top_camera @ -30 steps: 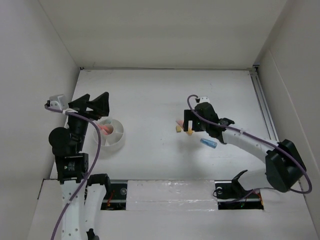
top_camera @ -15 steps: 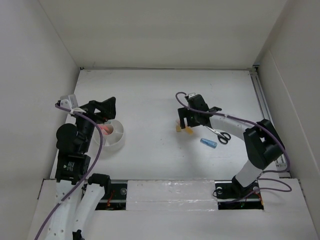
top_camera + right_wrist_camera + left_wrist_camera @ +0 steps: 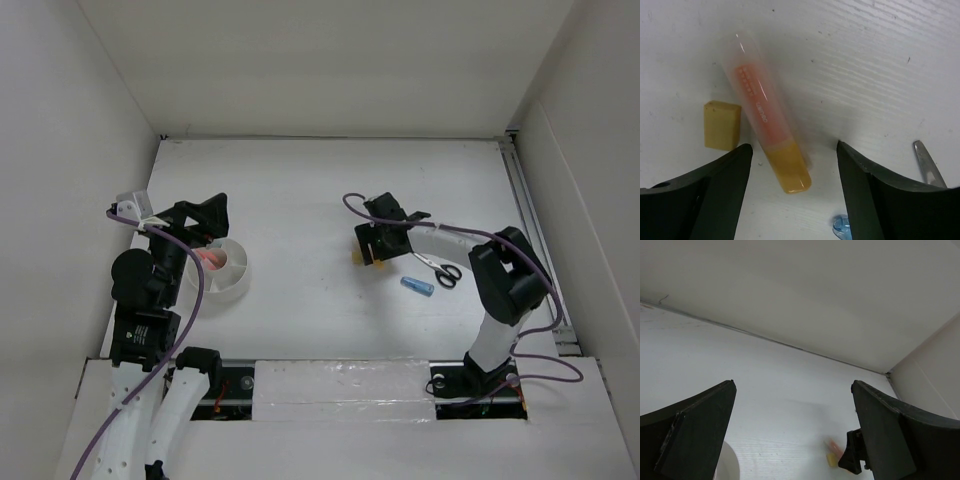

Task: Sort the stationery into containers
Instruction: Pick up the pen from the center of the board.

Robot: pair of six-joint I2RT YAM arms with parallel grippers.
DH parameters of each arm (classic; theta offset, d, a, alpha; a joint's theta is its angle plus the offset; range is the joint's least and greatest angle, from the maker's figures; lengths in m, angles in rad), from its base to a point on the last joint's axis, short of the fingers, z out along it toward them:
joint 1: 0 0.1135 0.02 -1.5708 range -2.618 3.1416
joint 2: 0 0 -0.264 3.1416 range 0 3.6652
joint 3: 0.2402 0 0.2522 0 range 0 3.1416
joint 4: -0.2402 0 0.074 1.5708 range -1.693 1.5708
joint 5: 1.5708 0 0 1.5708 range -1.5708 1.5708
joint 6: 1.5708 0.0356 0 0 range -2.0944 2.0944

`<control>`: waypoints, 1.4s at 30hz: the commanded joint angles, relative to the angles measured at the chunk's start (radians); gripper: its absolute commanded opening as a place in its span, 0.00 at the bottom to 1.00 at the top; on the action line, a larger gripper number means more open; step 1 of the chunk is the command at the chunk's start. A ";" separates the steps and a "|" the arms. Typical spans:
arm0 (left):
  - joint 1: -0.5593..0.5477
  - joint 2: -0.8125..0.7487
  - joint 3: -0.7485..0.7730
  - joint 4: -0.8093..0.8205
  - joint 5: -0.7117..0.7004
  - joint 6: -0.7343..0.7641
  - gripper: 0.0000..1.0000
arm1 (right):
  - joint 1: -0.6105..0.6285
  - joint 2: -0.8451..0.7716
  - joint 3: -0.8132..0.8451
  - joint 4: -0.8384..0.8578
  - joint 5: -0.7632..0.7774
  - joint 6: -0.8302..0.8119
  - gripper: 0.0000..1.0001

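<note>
1. The left tool [image 3: 792, 387] hung spread wide and held nothing. It was over the far rim of the white tub [image 3: 230, 288], near the left edge of the bench [image 3: 300, 190]. Pink pens [image 3: 208, 258] lay in the tub's left part.
2. At mid-bench, well apart from the tub, a yellow block [image 3: 721, 126] lay just beside an orange marker [image 3: 771, 135]. The marker's red print was too blurred to read.
3. The right tool [image 3: 792, 150] stood partly spread astride the marker's orange end, with gaps on both sides.
4. A blue marker [image 3: 416, 286] and scissors [image 3: 437, 268] lay near each other, short of the right edge.

Robot lab cell, plain white walls [image 3: 330, 60], white table [image 3: 300, 180]
</note>
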 commanded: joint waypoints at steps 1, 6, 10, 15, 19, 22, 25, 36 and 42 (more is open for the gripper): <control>-0.006 -0.001 0.030 0.030 -0.009 0.013 1.00 | 0.023 0.075 0.051 -0.052 -0.010 0.000 0.74; -0.006 -0.011 0.030 0.030 -0.009 0.013 1.00 | 0.032 0.095 0.075 -0.075 0.012 0.000 0.62; -0.006 -0.011 0.030 0.030 -0.009 0.013 1.00 | 0.032 0.095 0.075 -0.107 0.053 0.011 0.45; -0.006 -0.011 0.030 0.030 -0.009 0.013 1.00 | 0.043 0.095 0.066 -0.130 0.085 0.042 0.34; -0.006 -0.001 0.030 0.030 0.000 0.013 1.00 | 0.053 0.095 0.057 -0.130 0.114 0.052 0.00; -0.006 0.009 0.020 0.039 0.032 0.022 1.00 | 0.053 0.062 0.057 -0.130 0.145 0.094 0.00; -0.006 0.034 0.020 0.050 0.107 0.022 1.00 | 0.041 -0.033 0.046 -0.095 0.159 0.115 0.00; -0.006 0.106 -0.023 0.239 0.613 -0.035 1.00 | 0.201 -0.438 -0.075 0.193 0.087 0.203 0.00; -0.006 0.187 -0.045 0.355 0.820 -0.131 1.00 | 0.352 -0.486 -0.080 0.405 0.053 0.256 0.00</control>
